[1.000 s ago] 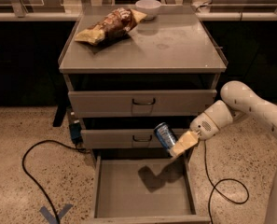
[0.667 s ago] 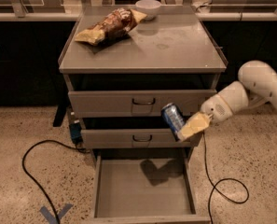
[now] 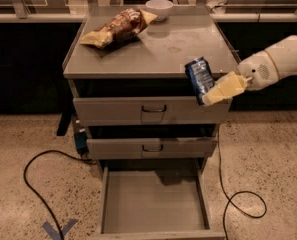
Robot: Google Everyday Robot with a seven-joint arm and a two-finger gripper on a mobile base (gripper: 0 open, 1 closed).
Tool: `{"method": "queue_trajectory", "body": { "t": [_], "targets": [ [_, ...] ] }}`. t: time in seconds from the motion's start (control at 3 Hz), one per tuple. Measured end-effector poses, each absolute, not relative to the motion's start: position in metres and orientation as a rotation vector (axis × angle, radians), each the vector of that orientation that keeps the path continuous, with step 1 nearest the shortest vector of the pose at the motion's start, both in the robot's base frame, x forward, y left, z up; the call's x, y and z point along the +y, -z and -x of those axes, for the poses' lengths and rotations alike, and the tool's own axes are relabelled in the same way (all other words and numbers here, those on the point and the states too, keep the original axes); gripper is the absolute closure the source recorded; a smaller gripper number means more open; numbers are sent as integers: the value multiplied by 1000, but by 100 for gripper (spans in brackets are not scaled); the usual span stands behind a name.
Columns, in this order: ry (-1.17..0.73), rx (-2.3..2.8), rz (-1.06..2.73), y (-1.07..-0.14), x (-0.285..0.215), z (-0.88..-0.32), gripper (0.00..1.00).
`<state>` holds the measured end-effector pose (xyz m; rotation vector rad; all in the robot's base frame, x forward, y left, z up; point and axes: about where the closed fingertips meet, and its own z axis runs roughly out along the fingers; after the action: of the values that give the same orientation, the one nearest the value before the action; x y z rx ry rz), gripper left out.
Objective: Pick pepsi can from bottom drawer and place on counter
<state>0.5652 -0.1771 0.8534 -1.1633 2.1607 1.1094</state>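
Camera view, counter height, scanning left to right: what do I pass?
Yellow-and-brown chip bag → white bowl → dark-blue pepsi can → pale gripper, clamped on the can at the grey metal counter's front-right edge.

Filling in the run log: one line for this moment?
claw: shut on can, at counter front-right edge | can: tilted, not yet set down | bottom drawer: open

Yellow-and-brown chip bag (image 3: pixel 117 28) lying near a white bowl (image 3: pixel 159 9); upper drawer front (image 3: pixel 153 110) over lower drawer front (image 3: pixel 150 148), both shut; black cable (image 3: pixel 33 181) and blue tape mark (image 3: pixel 58 229) on speckled floor (image 3: pixel 268 154).
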Motion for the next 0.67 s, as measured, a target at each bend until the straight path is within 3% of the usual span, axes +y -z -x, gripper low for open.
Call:
{"method": "queue_trajectory", "body": {
  "t": [0.67],
  "targets": [
    [-1087, 2142, 1157, -860, -178, -572, 100]
  ]
}}
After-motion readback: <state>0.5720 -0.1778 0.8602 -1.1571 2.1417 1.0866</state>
